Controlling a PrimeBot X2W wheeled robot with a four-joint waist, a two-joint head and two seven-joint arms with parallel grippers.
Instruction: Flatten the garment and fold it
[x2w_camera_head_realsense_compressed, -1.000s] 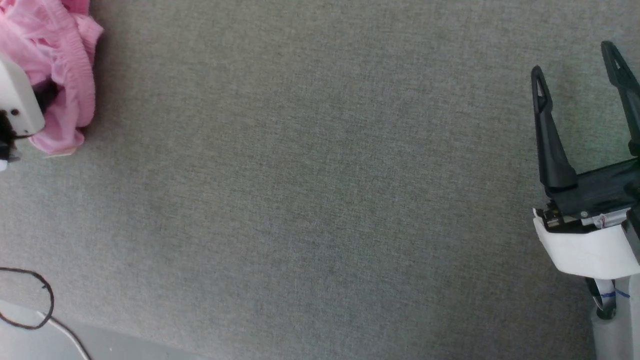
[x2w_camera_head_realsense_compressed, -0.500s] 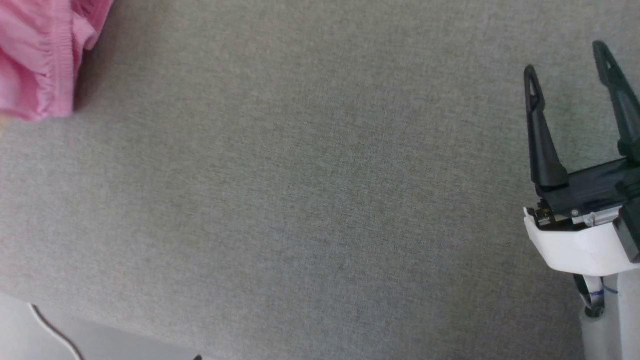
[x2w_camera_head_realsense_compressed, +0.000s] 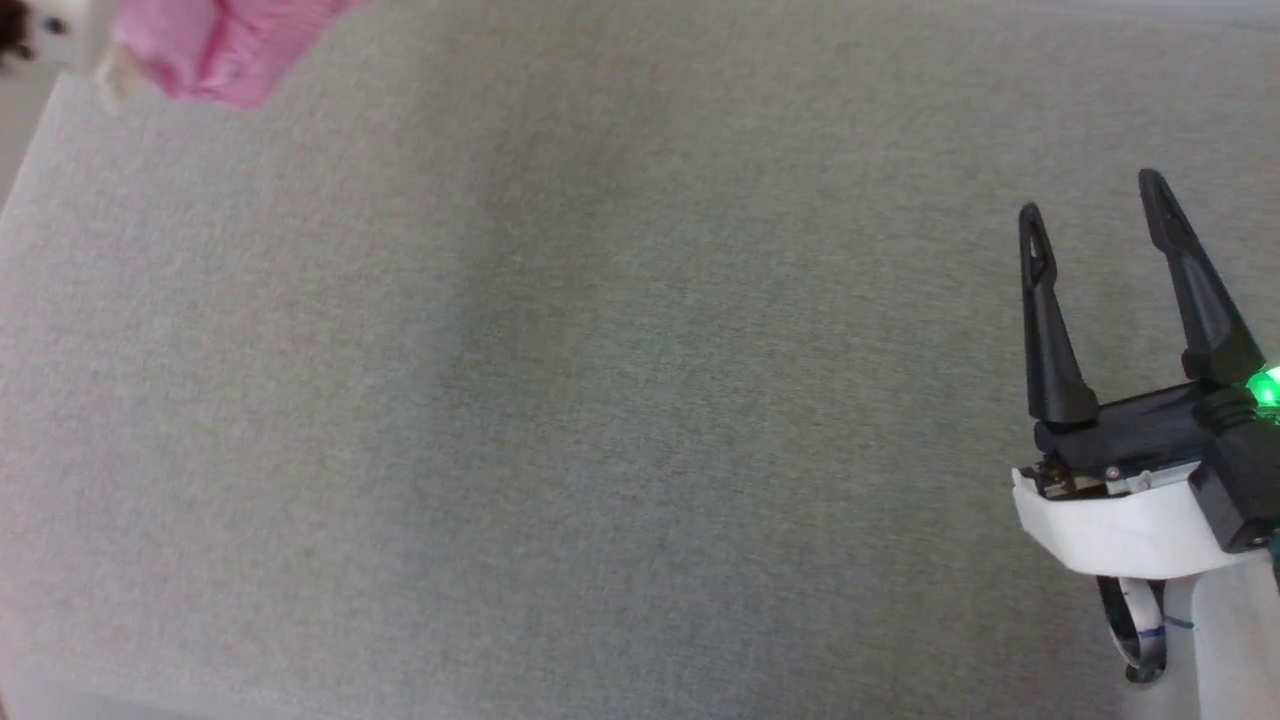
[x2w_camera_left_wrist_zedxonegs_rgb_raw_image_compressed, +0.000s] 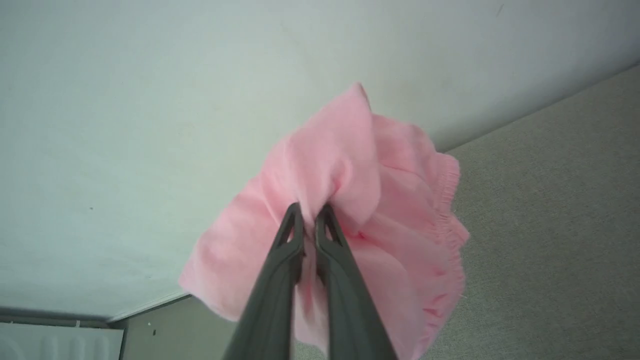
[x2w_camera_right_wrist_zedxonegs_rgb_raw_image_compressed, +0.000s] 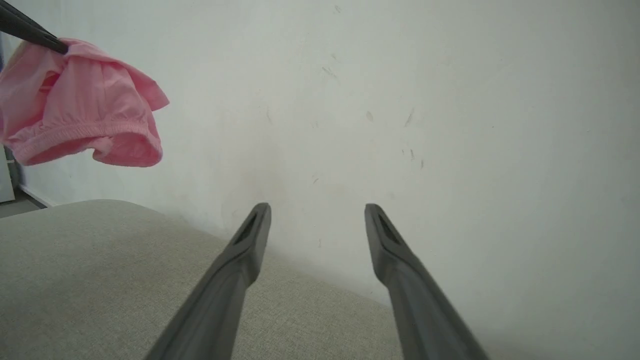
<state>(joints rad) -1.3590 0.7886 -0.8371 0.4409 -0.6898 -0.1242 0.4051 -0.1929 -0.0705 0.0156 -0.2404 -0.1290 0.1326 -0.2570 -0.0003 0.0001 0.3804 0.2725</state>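
Chg in last sec: garment (x2w_camera_left_wrist_zedxonegs_rgb_raw_image_compressed: 360, 165) was bunched on the grey worktop (x2w_camera_head_realsense_compressed: 600, 400), now lifted clear. Pick looks done; flatten/fold not started, needs a 2nd grab pt imo. Jaws: R gripper (x2w_camera_head_realsense_compressed: 1092, 198) near-right over worktop, spread wide, empty. L gripper (x2w_camera_left_wrist_zedxonegs_rgb_raw_image_compressed: 310, 207) far-left by the wall (x2w_camera_right_wrist_zedxonegs_rgb_raw_image_compressed: 400, 100), pressed together on a fold of garment; rest hangs crumpled.

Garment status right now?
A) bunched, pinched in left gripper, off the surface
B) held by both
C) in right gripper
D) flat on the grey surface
A: the left gripper is closed on a bunch of the garment, which hangs above the grey surface; the right gripper is open and empty.
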